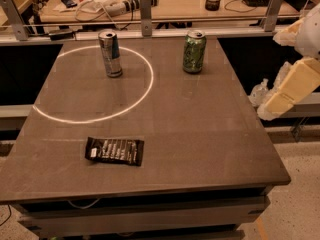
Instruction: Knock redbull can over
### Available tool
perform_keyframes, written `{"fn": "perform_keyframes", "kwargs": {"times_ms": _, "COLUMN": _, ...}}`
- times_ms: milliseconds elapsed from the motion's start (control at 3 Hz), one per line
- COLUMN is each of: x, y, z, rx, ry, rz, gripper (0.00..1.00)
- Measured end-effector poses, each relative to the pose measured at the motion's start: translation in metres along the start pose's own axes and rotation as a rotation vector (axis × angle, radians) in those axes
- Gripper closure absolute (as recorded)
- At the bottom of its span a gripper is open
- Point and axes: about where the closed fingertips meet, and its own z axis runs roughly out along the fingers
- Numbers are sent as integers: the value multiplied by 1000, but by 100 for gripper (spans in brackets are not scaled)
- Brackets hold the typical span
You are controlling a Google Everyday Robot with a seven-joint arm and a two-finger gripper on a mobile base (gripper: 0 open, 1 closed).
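No legible text anywhere: the redbull can (pixel 110 53), the green can (pixel 194 52) and the dark wrapper (pixel 114 150) on the tabletop (pixel 200 134) carry markings, but none resolves into letters or numbers. The robot's jaws hang beyond the tabletop's right edge, unlabelled.

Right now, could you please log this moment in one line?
redbull can upright, back left; green can upright; gripper off right edge of table; knock pending

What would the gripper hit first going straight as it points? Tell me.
Likely the dark grey table, right edge: the gripper, beside it, slants down-left. The slim silver-and-blue redbull can stands off that line. Depth unclear.
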Motion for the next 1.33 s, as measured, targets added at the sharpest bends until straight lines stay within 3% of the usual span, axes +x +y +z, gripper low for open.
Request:
{"fn": "perform_keyframes", "kwargs": {"times_ms": 333, "x": -12, "y": -3, "z": 19, "rx": 3, "ry": -212, "rz": 69, "gripper": 0}}
{"fn": "perform_keyframes", "kwargs": {"times_ms": 667, "x": -35, "y": -6, "z": 37, "rx": 17, "ry": -446, "rz": 36, "gripper": 0}}
{"fn": "perform_keyframes", "kwargs": {"times_ms": 1000, "x": -75, "y": 7, "z": 50, "rx": -23, "ry": -683, "rz": 1, "gripper": 0}}
{"fn": "perform_keyframes", "kwargs": {"times_ms": 1333, "x": -101, "y": 16, "z": 60, "rx": -79, "ry": -843, "rz": 55, "gripper": 0}}
